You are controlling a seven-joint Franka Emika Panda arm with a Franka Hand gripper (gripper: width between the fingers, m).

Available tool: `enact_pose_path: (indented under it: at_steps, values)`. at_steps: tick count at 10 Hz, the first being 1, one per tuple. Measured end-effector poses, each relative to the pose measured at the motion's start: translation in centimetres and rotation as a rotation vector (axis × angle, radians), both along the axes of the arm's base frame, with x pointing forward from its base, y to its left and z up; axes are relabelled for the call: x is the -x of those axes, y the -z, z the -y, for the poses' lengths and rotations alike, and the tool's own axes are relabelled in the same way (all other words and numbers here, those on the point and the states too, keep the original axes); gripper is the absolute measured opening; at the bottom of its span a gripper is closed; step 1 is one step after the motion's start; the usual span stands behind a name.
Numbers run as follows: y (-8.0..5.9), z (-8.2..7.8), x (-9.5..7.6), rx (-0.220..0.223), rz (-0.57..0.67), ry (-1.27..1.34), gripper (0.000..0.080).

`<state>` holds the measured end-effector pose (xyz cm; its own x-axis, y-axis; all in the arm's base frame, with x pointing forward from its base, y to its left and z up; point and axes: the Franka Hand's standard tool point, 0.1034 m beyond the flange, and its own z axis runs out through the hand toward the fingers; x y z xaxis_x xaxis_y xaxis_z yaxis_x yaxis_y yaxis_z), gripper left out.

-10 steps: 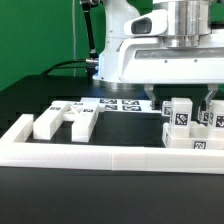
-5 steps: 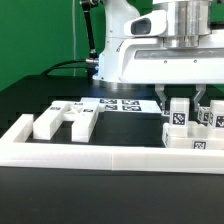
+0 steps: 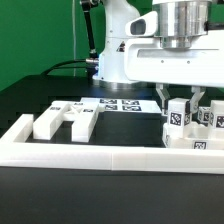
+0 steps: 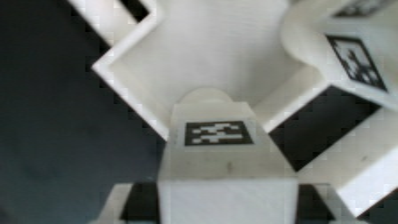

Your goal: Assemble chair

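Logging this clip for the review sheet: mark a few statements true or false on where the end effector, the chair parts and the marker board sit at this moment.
1. The end effector is down over the parts at the exterior view's right. True.
2. It straddles an upright tagged part. True.
3. The marker board lies at the very front, nearest the camera. False: it lies behind the border wall, toward the arm's base.
4. The loose parts at the exterior view's left are lifted into the air. False: they lie on the table, just behind the border wall.
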<state>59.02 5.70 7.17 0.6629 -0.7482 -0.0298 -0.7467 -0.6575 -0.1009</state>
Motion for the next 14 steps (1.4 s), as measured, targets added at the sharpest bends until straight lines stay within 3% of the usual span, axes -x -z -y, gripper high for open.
enact_pose_path:
  at_steps: [5,9,11,12,14]
  values:
    - [0.05,-0.1,0.02,-0.04,-0.043,0.44,0.0291]
    - [0.06,-0.11,-0.02,-0.052,-0.049,0.53,0.0291]
    - [0.06,-0.25,-0.01,-0.051,-0.048,0.512,0.0536]
    - [-0.04,-0.7,0.02,-0.051,-0.046,0.48,0.0614]
    - [-0.25,-0.79,-0.05,-0.033,-0.019,0.235,0.0642]
